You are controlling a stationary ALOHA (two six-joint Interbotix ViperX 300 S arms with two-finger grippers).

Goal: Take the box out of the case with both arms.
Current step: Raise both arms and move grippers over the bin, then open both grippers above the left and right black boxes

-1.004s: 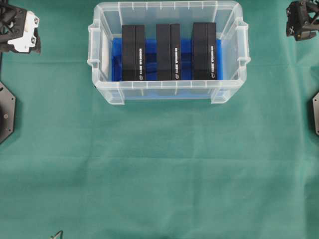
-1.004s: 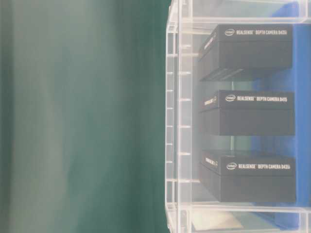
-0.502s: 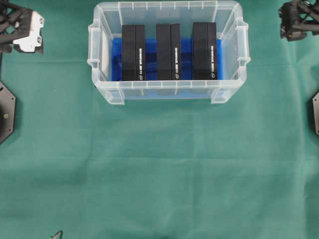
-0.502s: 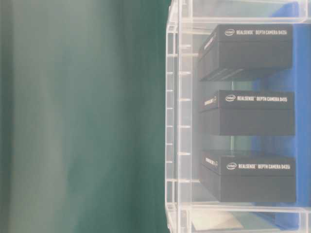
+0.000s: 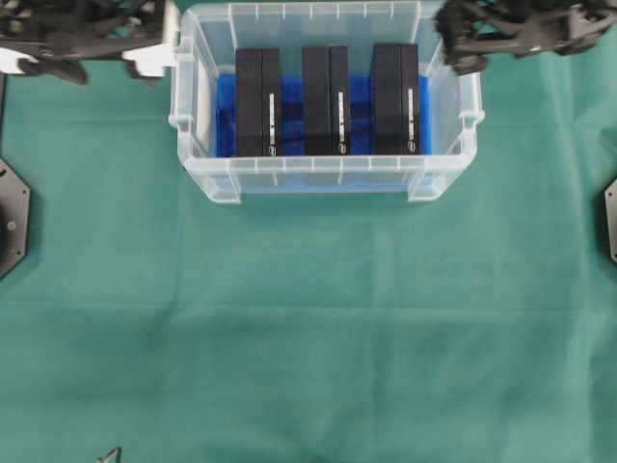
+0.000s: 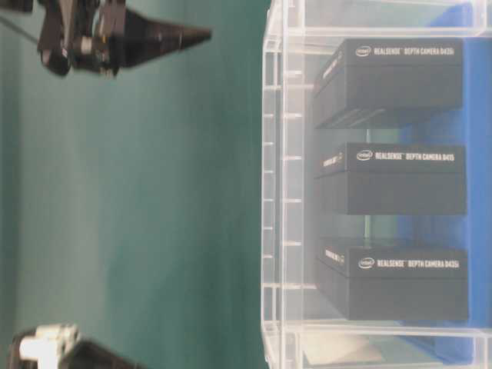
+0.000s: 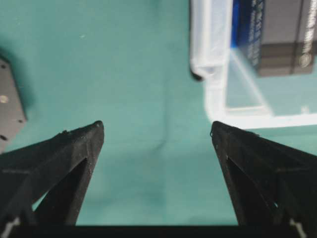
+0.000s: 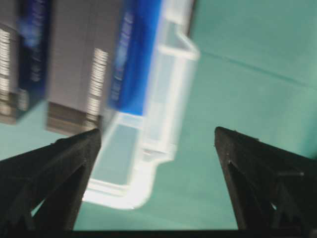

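**A:** How is the approach best made from here?

**B:** The left gripper point(image 7: 157, 130) is seen spread wide and empty, green cloth point(image 7: 148, 74) between its tips; the case point(image 7: 210, 54) lies ahead and to its right, a corner and handle just beyond the right fingertip. The right gripper point(image 8: 157, 133) is likewise released, nothing clasped, with the case's other end ahead and to its left. A good lift would probably be made by bringing both grippers inward over the rim and lowering them at opposite ends of a single box, so that the load is shared evenly and the clear walls are not struck.

**A:** Which box is meant?

**B:** That cannot be told. Three black boxes are stood in a row on the blue lining: the left box point(image 5: 258, 101), the middle box point(image 5: 325, 99) and the right box point(image 5: 395, 97), each apart from its neighbour.

**A:** What is hidden or unclear?

**B:** Both arms are cut off at the overhead view's top edge. The right wrist view is blurred, so box lettering is unreadable there. At table level only part of each gripper is shown.
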